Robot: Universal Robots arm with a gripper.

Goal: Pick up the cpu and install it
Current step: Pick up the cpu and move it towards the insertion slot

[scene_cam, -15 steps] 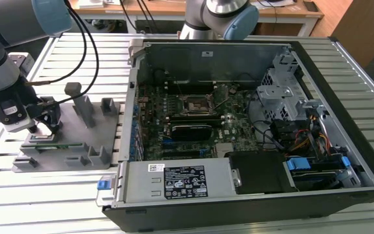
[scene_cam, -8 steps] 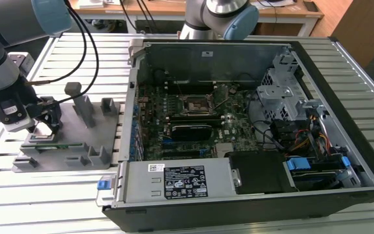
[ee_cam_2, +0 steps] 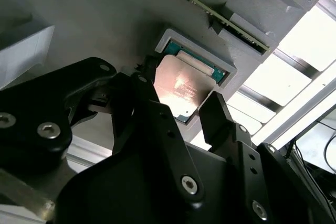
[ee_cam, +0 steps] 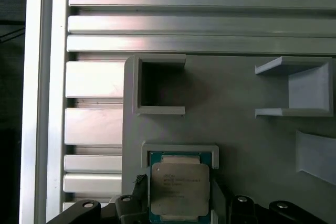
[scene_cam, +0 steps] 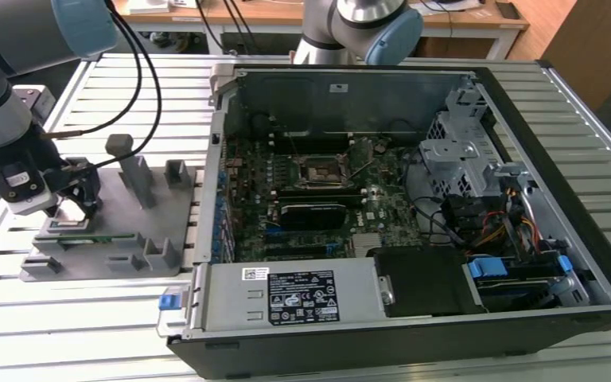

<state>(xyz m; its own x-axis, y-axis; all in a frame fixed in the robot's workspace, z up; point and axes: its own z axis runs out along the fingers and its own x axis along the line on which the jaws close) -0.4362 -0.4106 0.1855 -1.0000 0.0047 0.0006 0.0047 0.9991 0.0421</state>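
Observation:
The cpu [ee_cam: 179, 184], a flat square chip with a silver top and green edge, lies in a square recess of the grey holder block [scene_cam: 114, 256] at the exterior view's left. My gripper [scene_cam: 77, 205] is down on that block. In both wrist views its black fingers [ee_cam_2: 144, 95] stand at two opposite edges of the cpu [ee_cam_2: 181, 90], but the gripper [ee_cam_2: 178, 103] is open, not shut on it. The chip still sits in its recess. The black socket [scene_cam: 320, 169] lies on the motherboard inside the open computer case [scene_cam: 412, 318].
The holder block carries upright grey posts [scene_cam: 136, 171] and an empty square pocket [ee_cam: 160, 85] beside the cpu's recess. A long green memory stick [ee_cam_2: 210, 9] stands in a slot of the block. A second robot arm [scene_cam: 359, 28] stands behind the case. The table is slatted aluminium.

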